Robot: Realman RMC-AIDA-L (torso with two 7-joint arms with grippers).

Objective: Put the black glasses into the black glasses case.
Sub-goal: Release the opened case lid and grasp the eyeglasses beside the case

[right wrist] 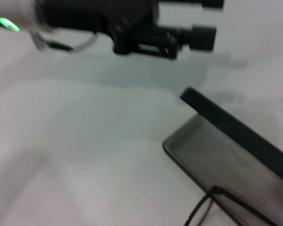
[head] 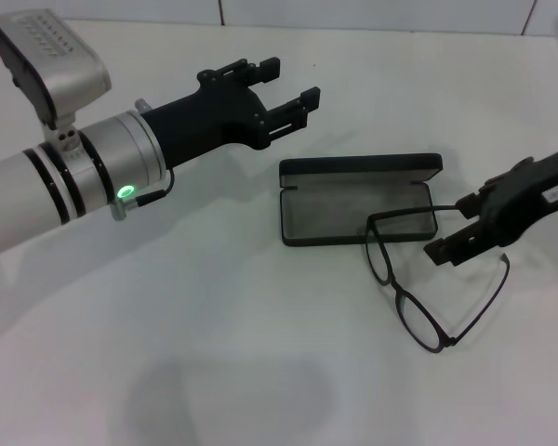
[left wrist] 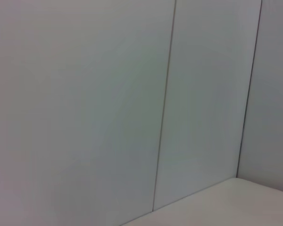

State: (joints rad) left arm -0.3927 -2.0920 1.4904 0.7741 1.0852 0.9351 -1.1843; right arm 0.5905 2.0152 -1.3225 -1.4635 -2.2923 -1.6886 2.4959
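A plain white table (head: 214, 372) meets a pale panelled wall (left wrist: 85, 94) with dark seams.

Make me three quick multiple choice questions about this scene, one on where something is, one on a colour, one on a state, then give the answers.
1. Where do the black glasses lie?
A. fully inside the case
B. partly over the case's edge nearest the robot, by the right gripper
C. under the left gripper

2. What colour is the lining of the black glasses case?
A. grey
B. red
C. white

3. What state is the left gripper in?
A. shut on the glasses
B. open, holding nothing
C. shut on the case lid

Answers: B, one temple reaches over the tray; A, grey shows inside; B, its fingers are spread in the air.
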